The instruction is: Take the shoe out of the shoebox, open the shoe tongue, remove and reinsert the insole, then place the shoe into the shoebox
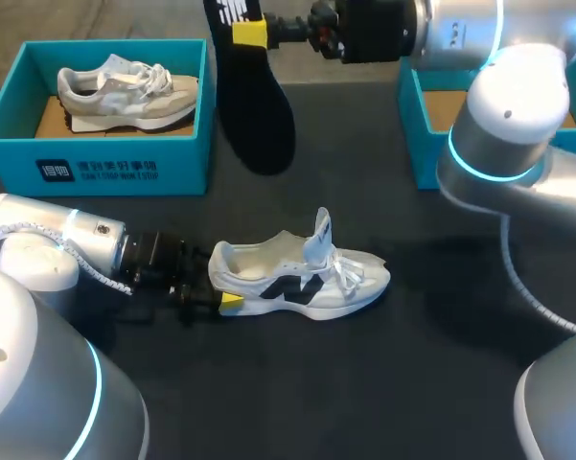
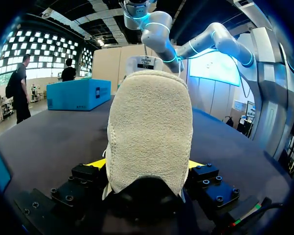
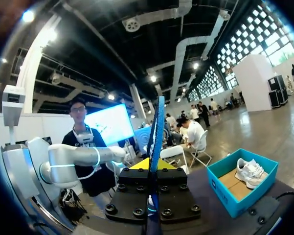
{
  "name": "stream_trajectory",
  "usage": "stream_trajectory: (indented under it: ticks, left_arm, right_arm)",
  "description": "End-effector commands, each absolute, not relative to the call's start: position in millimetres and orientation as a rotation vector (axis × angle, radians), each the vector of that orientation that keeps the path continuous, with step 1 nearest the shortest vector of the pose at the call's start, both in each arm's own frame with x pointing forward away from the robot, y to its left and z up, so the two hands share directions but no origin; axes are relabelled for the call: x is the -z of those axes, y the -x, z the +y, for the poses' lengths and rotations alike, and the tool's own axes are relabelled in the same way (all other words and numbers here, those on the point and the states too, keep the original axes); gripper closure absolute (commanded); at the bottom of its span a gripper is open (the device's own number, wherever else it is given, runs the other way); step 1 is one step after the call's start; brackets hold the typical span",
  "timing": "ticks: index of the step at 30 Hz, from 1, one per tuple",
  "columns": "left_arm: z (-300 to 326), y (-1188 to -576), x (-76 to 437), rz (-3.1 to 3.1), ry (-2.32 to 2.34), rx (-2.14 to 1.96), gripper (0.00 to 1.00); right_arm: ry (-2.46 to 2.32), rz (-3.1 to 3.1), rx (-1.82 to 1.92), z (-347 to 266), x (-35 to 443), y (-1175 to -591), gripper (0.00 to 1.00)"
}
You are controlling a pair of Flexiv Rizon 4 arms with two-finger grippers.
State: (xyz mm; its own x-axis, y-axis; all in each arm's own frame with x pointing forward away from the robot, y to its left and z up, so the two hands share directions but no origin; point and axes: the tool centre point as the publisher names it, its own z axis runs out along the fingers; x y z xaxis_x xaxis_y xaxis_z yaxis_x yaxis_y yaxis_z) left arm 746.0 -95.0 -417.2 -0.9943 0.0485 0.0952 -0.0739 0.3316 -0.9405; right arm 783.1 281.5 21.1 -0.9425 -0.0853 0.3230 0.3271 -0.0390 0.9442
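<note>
Both yellow tips of the left gripper (image 2: 146, 165) barely show beside the shoe (image 2: 149, 122).

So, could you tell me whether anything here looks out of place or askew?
Only the black insole: it is out of the white shoe, held up in the right gripper, beside the shoebox. The shoe's tongue stands upright while the left gripper holds that shoe. Nothing looks spilled or damaged.

Rough suede-like cloth on shoe (image 2: 150, 132) heel; insole (image 1: 254, 105) matt black, likely foam; table (image 1: 441, 383) matt dark
</note>
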Motion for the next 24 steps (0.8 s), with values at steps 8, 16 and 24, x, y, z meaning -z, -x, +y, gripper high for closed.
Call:
stream_trajectory:
  ticks: [8, 16, 24]
  left_arm:
    - [-94.4, -745.9, 420.6, -2.474, -0.025, -1.757, 1.00]
    - [-94.4, -745.9, 420.6, -2.474, -0.025, -1.757, 1.00]
    - [-94.4, -745.9, 420.6, -2.474, -0.025, -1.757, 1.00]
  right_arm:
    - [0.272, -1.869, 2.150, 286.0, -13.7, -781.7, 1.00]
    - [0.272, -1.869, 2.150, 286.0, -13.7, -781.7, 1.00]
    - [0.347, -1.925, 2.100, 247.3, -37.1, -780.7, 1.00]
